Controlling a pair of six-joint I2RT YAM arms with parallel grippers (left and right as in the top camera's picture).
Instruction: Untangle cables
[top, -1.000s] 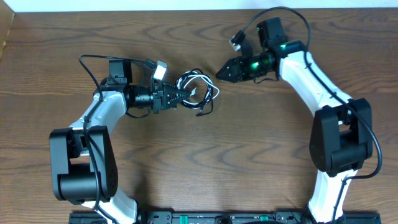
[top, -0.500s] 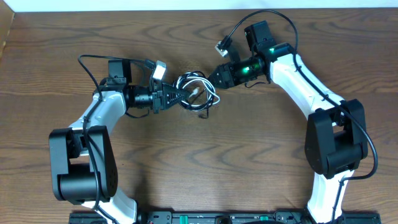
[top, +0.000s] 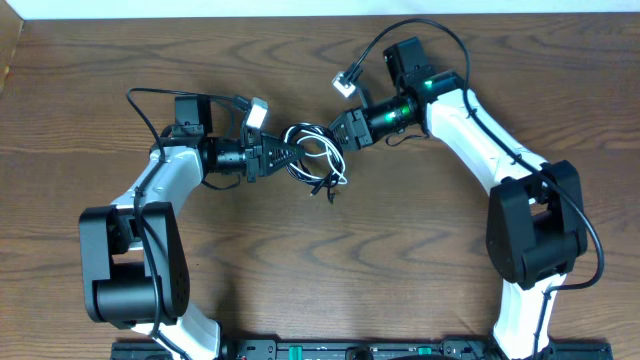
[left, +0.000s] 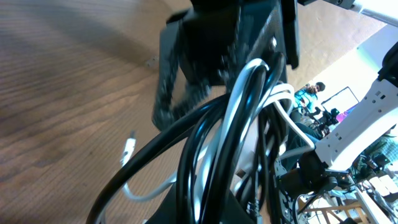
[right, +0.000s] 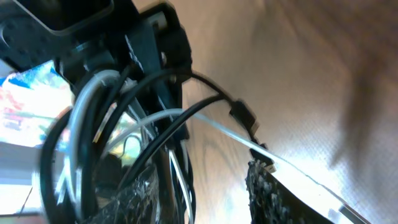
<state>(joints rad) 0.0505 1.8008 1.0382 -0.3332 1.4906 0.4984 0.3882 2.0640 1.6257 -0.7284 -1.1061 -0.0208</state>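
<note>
The cables (top: 318, 156) are lying as one small knot of loops, a white cord (top: 335, 150) threaded through black cords (top: 300, 135), right at the tip of the left gripper (top: 283, 156). From that tip the knot is curling round in a roundish coil over the wooden table (top: 400, 260). A short black tail (top: 328, 188) is trailing off the lower side of the knot in the overhead view.

The left gripper is pressing its jaws together on the near end of the bundle. In its wrist view the black and white strands (left: 217, 143) are fanning out directly from between its fingers.

The right gripper (top: 338, 134) is sitting on the opposite side of the knot from the left gripper, touching or just beside the far upper loops and pointing back toward the left gripper at a slant. Its jaws are standing partly spread. In its wrist view one textured pad (right: 267, 186) is showing well apart from the other, with loops passing between them, and nothing looks pinched.

So the far loops are lying nearer the right gripper, and the next move is probably turning on it catching one strand there and drawing it away from the left gripper.
</note>
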